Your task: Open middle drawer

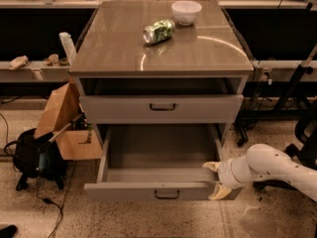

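In the camera view, a grey cabinet (86,66) stands on a speckled floor. Its brown top carries a green can (159,31) lying on its side and, just behind it to the right, a white bowl (186,12). Under the top is a dark recess, and below that the upper drawer (119,108) sits shut, its black bar handle centred. The middle drawer (124,191) is lower down and pulled well out toward the camera, so its grey inside shows; its small black handle (167,194) sits mid-front. The gripper (216,179) is at the right front corner of this drawer, on a white arm (277,170) reaching in from the right. Its cream fingers (212,166) are spread apart, one over the drawer's inside and the other outside the front panel. Left of the cabinet, a cardboard box (64,123) leans against it, with a black bag (29,155) beside it on the floor.
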